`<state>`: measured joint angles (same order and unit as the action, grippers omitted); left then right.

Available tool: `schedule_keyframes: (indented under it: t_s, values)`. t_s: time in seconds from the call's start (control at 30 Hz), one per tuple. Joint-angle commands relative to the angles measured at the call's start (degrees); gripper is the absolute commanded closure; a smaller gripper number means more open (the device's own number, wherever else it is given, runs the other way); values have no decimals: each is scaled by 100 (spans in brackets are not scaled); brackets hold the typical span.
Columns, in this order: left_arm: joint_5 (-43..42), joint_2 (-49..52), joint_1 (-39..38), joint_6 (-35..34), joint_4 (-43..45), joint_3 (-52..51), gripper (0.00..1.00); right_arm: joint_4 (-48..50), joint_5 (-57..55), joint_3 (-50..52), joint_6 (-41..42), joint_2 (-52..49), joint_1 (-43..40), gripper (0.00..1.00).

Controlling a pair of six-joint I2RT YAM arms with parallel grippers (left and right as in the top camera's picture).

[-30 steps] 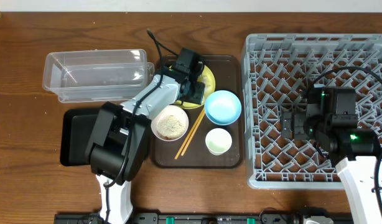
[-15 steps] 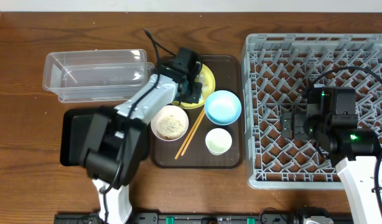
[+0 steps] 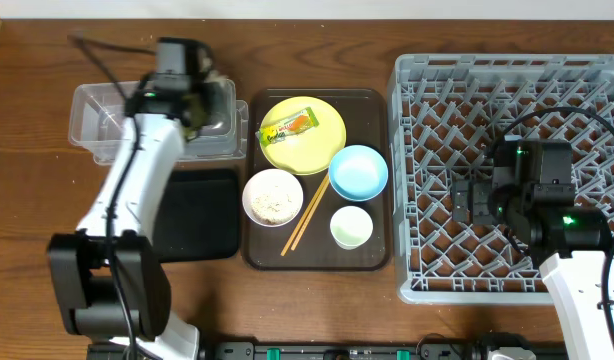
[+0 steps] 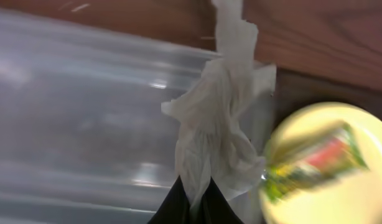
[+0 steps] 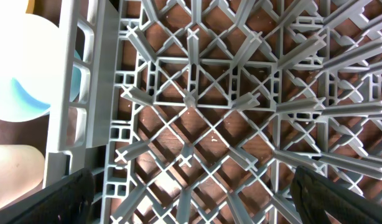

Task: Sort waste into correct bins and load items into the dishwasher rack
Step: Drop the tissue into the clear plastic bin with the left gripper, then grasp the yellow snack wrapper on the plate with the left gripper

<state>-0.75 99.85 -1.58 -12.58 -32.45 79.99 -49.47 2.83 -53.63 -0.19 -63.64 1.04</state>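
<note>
The left tool (image 4: 194,200) is clenched on the crumpled white tissue (image 4: 219,137), which is pinched at its lower end between the dark fingers and is seen in the left wrist view hanging over the right end of the clear tub (image 3: 107,125); whether the tissue touches the tub's wall cannot be told. From overhead, the left tool (image 3: 199,100) is held above that same end of the tub, at the back left of the table (image 3: 47,230). The shallow black tray (image 3: 197,215) lies just in front of the tub. To their right, a dark brown serving tray (image 3: 379,250) carries the remaining things: the round yellow plate (image 3: 322,140) at the back, with the yellow-green snack wrapper (image 3: 289,125) lying on it; the light blue bowl (image 3: 358,172) beside the plate; the white bowl (image 3: 273,197) with rice grains inside it; the small white cup (image 3: 351,227) at the front; and the wooden chopsticks (image 3: 305,216), laid slantwise between the white bowl and the cup. The grey dishwasher rack (image 3: 400,200) fills the right side of the table (no dishes are seen among its pegs). The right tool (image 5: 203,199) is held spread and released above the rack's lattice, near its left wall, with nothing between the fingers.
</note>
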Motion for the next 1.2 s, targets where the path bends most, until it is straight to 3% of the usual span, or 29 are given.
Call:
schedule_keyframes:
  t_s: [0.0,0.07,0.13,0.33,0.5,0.6,0.8,1.17]
  values:
    - [140,118,306,-973,-55,31,86,-2,24,-122,101,-2,26,1]
    - [140,136,400,-1235,-52,28,83,-4,24,-122,101,-2,26,1]
    - [138,136,420,-1362,-46,28,58,-2,24,-122,101,-2,26,1]
    - [-146,-20,293,-868,28,28,42,-2,24,-122,101,-2,26,1]
    - [-922,-214,-186,879,343,28,36,0,22,-122,101,-2,26,1]
    - [-955,-164,-608,2076,308,28,33,0,24,-122,101,-2,26,1]
    - [-951,249,-1287,3567,407,22,24,-2,24,-122,103,-2,26,1]
    - [-715,1174,-1425,3652,686,22,22,-4,22,-122,101,-2,26,1]
